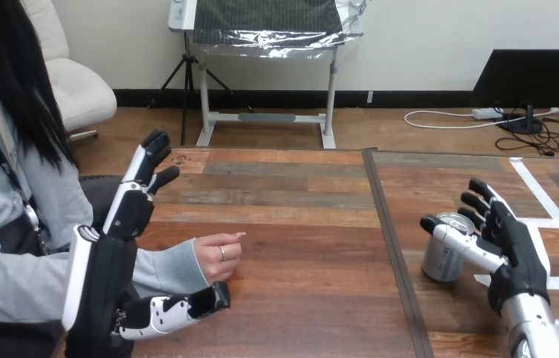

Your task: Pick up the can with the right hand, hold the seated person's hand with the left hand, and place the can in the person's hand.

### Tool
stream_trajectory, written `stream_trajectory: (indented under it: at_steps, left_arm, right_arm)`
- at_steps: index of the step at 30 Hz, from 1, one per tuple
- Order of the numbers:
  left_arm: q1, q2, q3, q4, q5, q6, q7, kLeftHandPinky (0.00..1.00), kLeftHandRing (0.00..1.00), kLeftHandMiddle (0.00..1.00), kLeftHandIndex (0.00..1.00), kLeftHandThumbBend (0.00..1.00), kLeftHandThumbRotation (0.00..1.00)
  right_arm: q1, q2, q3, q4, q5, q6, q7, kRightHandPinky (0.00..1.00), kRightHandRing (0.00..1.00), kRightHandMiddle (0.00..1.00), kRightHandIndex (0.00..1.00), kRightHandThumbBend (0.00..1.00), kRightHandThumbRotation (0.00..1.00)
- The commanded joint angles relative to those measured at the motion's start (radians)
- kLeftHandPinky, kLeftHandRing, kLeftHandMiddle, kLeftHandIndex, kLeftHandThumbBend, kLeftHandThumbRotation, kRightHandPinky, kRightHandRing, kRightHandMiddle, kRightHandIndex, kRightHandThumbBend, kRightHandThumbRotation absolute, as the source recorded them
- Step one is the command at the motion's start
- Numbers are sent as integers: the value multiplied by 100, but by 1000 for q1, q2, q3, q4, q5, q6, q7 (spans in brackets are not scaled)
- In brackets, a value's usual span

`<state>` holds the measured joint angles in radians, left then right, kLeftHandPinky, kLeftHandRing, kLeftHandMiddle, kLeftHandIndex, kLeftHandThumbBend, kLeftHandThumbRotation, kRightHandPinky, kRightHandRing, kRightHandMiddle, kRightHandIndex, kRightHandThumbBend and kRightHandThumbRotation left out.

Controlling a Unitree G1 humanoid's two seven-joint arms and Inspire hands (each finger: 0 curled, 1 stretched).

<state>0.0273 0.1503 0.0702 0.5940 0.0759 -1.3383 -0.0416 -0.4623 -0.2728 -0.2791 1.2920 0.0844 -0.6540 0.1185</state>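
The right hand (pixel 511 257) holds its fingers (pixel 485 205) loosely open behind the upright can (pixel 440 265) on the worktop (pixel 298 246), with the thumb lying across the can. The left hand (pixel 108 276) is open, its thumb beside the person's hand (pixel 216 257); contact is unclear.

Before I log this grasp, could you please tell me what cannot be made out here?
Head view:
Whether the right hand grips the can: contact hidden behind the can.
Part of the person's sleeve: the robot's left hand blocks it.
The person's hand: palm hidden by its curled fingers.
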Motion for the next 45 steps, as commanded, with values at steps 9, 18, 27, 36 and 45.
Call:
stream_trajectory:
  at_steps: [9,18,27,36,45]
  left_arm:
    - [-65,18,-16,-3,-33,-19,-14,86,94,96,92,100,58]
    - [-62,19,-27,-14,-59,-9,-30,87,94,96,91,100,57]
    - [-64,15,-26,-13,-67,-11,-40,87,94,96,91,100,57]
    - [-66,13,-22,-12,-65,-12,-46,87,94,96,91,100,58]
    - [-66,8,-18,-17,-62,-11,-49,87,94,96,91,100,58]
  right_arm:
    - [-16,11,7,-26,-10,-18,-11,84,87,89,92,100,19]
    - [-5,19,1,-25,4,14,-1,85,88,90,92,100,19]
    - [10,25,7,-28,-2,6,-4,86,89,91,92,100,15]
    - [17,25,22,-27,-25,12,-40,84,87,89,90,97,8]
    - [20,19,52,-28,-66,28,-103,77,81,84,84,89,1]
